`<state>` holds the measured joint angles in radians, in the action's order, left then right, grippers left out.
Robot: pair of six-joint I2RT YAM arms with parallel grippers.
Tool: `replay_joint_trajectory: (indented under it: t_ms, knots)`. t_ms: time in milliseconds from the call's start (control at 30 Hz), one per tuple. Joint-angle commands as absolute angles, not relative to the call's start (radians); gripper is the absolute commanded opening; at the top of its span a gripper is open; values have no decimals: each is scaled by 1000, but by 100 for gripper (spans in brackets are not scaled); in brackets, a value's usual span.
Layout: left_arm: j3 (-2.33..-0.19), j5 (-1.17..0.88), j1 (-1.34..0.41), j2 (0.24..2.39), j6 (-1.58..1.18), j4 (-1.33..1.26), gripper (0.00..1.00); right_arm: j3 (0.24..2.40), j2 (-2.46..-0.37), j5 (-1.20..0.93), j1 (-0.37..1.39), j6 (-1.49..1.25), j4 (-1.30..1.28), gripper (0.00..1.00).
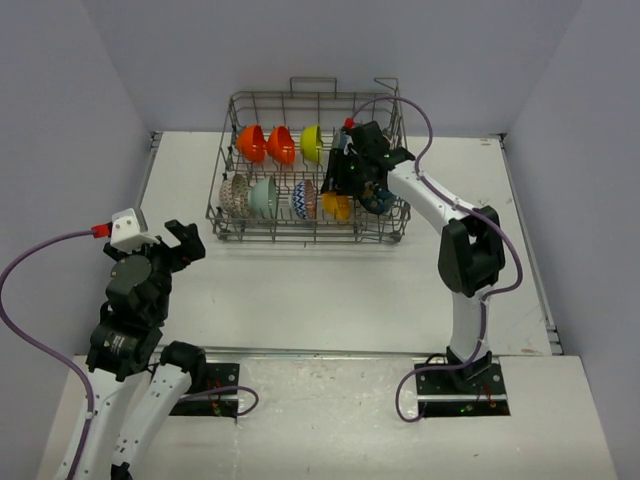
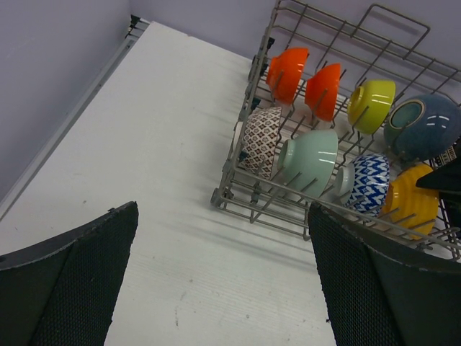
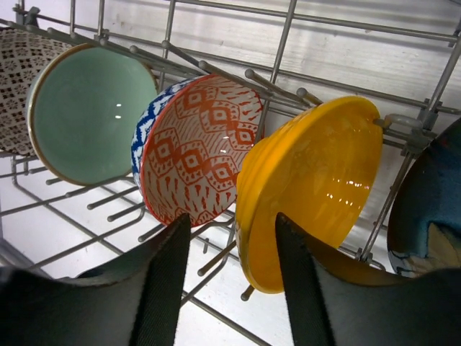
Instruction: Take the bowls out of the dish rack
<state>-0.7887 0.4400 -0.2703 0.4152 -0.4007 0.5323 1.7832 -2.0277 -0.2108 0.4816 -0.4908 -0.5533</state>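
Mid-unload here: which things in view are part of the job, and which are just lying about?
Job: dish rack; orange bowl, red bowl, yellow-green bowl, blue bowl, black-and-cream bowl, mint bowl, zigzag bowl, yellow bowl; right gripper, jaws either side of the yellow bowl's rim.
Just there: table; purple cables; left gripper, open, short of the rack.

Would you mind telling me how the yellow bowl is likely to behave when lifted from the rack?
The yellow bowl shows glossy highlights, so it may slip in the right gripper straddling its rim. It looks rigid ceramic, probably breakable. Propped between dish rack tines, it could snag.
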Motion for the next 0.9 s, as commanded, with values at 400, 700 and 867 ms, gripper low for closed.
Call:
replay_joint_trajectory:
  t_ms: [400, 700, 867]
  knots:
    - [-785, 428, -262, 414, -382, 492, 100, 1796, -2092, -515, 391, -505, -500, 41]
    - [-785, 433, -264, 408, -382, 494, 100, 1838, -2129, -595, 388, -486, -523, 18]
    - [-785, 434, -262, 405, -382, 494, 100, 1842, -2120, -597, 387, -498, -522, 10]
